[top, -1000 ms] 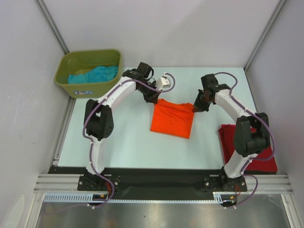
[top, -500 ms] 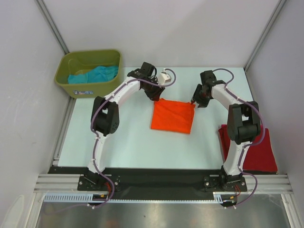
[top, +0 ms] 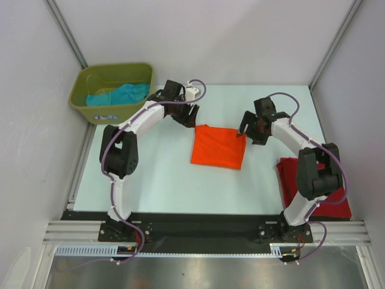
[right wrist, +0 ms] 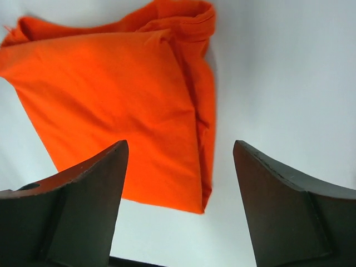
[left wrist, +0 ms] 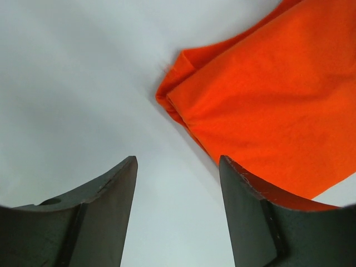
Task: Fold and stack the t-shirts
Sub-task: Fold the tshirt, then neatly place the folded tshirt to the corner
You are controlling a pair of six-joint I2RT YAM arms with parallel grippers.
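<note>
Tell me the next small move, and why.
Probably lower the right gripper onto the orange shirt's right edge and close, to carry it onto the red shirt. It and the left gripper hang open, clear of the cloth. The orange shirt lies folded in a compact rectangle, and the red one lies flat at the right.

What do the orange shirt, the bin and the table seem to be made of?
Orange shirt: soft cloth, probably a cotton knit, matte; it creases, and its folded edges lie in limp layers. Bin: moulded plastic, olive green with a slight sheen, rigid walls and a rounded rim. Table: a smooth, pale, hard sheet, perhaps laminate or coated board; the look leaves that open.
</note>
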